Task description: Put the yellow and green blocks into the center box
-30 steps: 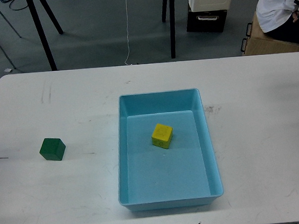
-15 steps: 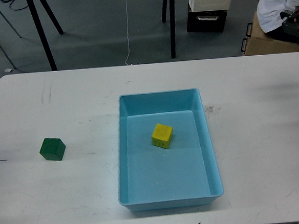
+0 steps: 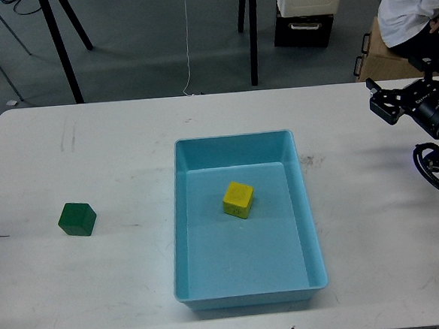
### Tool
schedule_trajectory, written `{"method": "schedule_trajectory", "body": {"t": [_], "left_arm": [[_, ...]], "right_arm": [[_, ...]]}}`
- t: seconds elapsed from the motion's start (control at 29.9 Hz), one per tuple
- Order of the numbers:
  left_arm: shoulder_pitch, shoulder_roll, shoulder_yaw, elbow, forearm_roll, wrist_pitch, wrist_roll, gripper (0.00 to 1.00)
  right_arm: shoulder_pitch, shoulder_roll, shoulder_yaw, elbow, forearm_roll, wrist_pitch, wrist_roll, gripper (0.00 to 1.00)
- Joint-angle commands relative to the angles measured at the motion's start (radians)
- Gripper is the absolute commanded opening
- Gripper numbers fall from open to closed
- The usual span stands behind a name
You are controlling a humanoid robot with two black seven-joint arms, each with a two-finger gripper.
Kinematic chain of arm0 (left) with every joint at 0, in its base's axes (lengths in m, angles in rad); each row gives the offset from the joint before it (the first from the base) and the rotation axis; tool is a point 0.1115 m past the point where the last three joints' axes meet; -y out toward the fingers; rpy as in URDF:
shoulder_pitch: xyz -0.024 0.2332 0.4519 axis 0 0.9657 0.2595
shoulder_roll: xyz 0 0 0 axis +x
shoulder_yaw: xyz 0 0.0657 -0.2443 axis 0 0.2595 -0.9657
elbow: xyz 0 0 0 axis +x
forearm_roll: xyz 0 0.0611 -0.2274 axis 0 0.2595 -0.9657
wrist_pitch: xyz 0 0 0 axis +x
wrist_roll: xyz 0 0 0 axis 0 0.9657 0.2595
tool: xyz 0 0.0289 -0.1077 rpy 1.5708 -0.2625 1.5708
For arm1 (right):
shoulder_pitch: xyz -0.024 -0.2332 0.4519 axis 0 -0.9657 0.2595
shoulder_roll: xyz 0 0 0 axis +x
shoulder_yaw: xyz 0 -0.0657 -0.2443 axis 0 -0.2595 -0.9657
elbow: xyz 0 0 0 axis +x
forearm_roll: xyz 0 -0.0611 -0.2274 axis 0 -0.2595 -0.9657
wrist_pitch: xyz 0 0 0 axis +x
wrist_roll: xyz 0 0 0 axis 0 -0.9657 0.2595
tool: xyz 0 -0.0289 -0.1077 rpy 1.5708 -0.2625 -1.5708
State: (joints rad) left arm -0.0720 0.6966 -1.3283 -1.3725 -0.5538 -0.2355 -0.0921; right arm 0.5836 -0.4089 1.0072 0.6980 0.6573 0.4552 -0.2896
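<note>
Head view: green block, plain cube

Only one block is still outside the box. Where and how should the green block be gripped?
Come straight down on the green block and pinch two opposite vertical side faces. It sits flat on the table, slightly rotated, with open space all around, so turn the jaws to match its faces.

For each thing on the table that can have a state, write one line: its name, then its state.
yellow block: inside the blue box, resting on its floor.
green block: on the table, left of the box, not in it.
blue box: upright, open-topped, holding one block.
right gripper: over the table's right edge, holding nothing.
</note>
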Motion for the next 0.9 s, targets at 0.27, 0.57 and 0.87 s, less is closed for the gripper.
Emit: {"method": "schedule_trajectory", "body": {"t": [0.27, 0.57, 0.87], "left_arm": [[0.000, -0.002, 0.000, 0.012, -0.001, -0.001, -0.002, 1.00], [0.000, -0.002, 0.000, 0.015, 0.000, -0.001, 0.000, 1.00], [-0.002, -0.003, -0.014, 0.039, -0.003, -0.001, -0.014, 1.00]], "right_arm": [[-0.054, 0.079, 0.085, -0.003, 0.010, 0.034, 0.017, 0.99], [-0.111, 0.144, 0.227, -0.003, 0.061, 0.034, 0.067, 0.99], [-0.119, 0.147, 0.260, -0.003, 0.061, 0.034, 0.078, 0.99]]}}
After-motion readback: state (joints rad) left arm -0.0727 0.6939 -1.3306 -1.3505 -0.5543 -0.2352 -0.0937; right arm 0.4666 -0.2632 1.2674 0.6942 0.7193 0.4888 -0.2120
